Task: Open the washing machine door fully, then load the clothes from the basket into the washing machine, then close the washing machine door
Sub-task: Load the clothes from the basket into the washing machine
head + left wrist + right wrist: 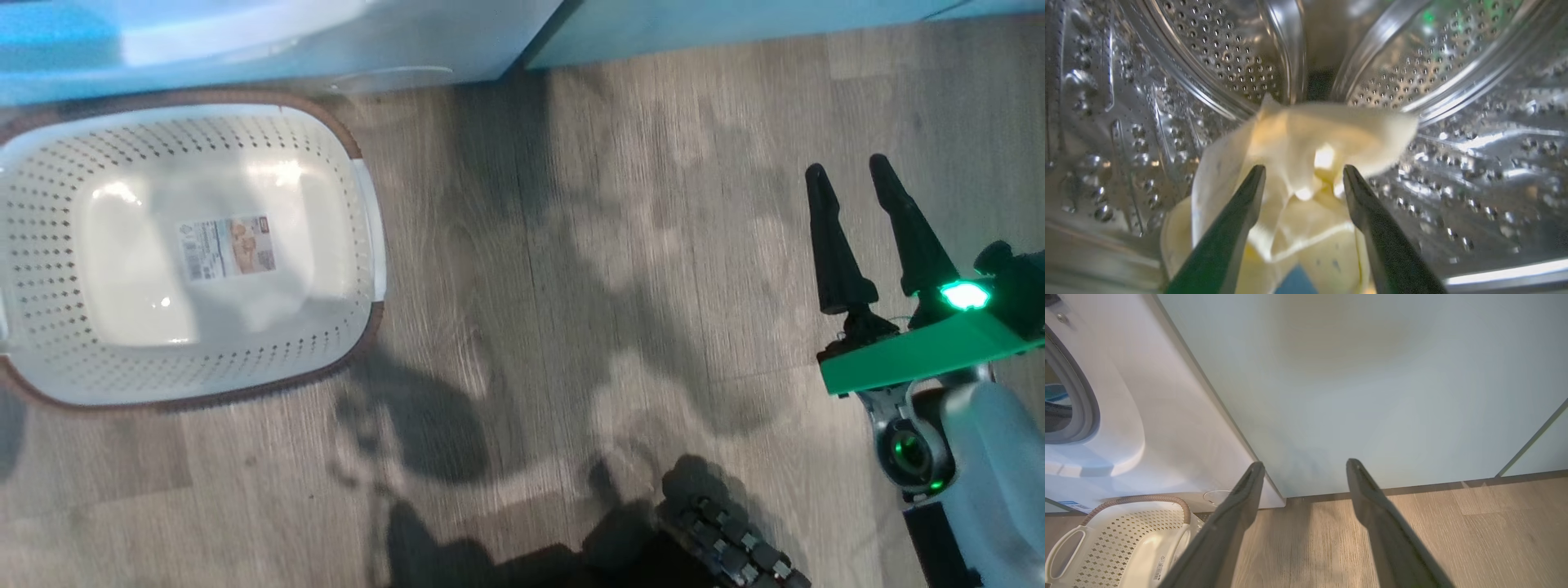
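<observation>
Left wrist view: in the shiny perforated steel drum [1474,134] of the big white front-loading washing machine [1167,428], the soft pale yellow clothes [1306,139] lie crumpled between the left gripper's [1303,168] spread fingers, not clamped. The cream perforated plastic basket [49,245] stands empty. The right gripper [847,164] hangs spread, holding nothing. The fabric looks light and limp, best pinched at a bunched fold

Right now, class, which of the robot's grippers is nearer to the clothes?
Left. The left gripper is inside the steel drum, with the clothes right at its open jaws. The right gripper hangs outside the washing machine, above the wooden floor, facing a pale green cabinet.
</observation>
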Motion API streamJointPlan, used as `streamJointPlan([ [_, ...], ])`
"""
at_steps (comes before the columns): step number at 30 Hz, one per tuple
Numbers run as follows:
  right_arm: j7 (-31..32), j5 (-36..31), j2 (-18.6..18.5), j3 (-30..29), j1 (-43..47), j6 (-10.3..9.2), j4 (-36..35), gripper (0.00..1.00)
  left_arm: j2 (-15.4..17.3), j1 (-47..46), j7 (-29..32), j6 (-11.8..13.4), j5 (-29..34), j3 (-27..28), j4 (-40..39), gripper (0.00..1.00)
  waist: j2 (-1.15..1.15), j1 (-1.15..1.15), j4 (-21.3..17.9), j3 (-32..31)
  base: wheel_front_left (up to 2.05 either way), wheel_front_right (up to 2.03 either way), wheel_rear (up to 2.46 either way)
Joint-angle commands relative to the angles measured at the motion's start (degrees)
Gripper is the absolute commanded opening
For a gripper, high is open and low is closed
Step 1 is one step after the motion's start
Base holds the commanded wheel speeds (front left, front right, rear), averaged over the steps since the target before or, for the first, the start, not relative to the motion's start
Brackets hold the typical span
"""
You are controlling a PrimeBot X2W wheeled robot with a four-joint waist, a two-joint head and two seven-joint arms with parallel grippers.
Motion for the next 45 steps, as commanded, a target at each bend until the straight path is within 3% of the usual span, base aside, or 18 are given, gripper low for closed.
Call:
streamJointPlan([
  [1,-0.5,-0.2,-0.6,0.1,2.5,-0.16,-1.1,1.00,1.6,1.4,0.2,-0.1,-0.7,-0.8,-1.0,1.00,0.00,0.00,0.4,-1.6,0.00,0.00,0.00],
  [9,-0.5,-0.5,-0.9,-0.7,5.2,-0.16,-0.5,1.00,0.7,11.1,-2.3,-0.1,-6.1,-1.5,-0.9,1.00,0.00,0.00,1.1,-8.1,0.00,0.00,0.00],
  [23,-0.5,-1.3,-2.8,-3.7,13.5,-0.16,0.4,1.00,-1.1,33.1,-6.0,-0.1,-14.0,-2.7,-8.5,1.00,0.00,0.00,3.7,-22.4,0.00,0.00,0.00],
  [32,-0.5,-1.6,-3.9,-5.3,17.8,-0.16,0.8,1.00,-1.4,48.3,-6.1,1.1,-13.2,3.1,-20.4,1.00,0.00,0.00,6.0,-29.6,0.00,0.00,0.00],
  [45,-0.5,-2.2,-3.8,-8.3,23.5,-0.16,0.7,1.00,-6.0,70.7,-6.1,1.5,-8.7,12.7,-39.1,1.00,0.00,0.00,8.7,-37.5,0.00,0.00,0.00],
])
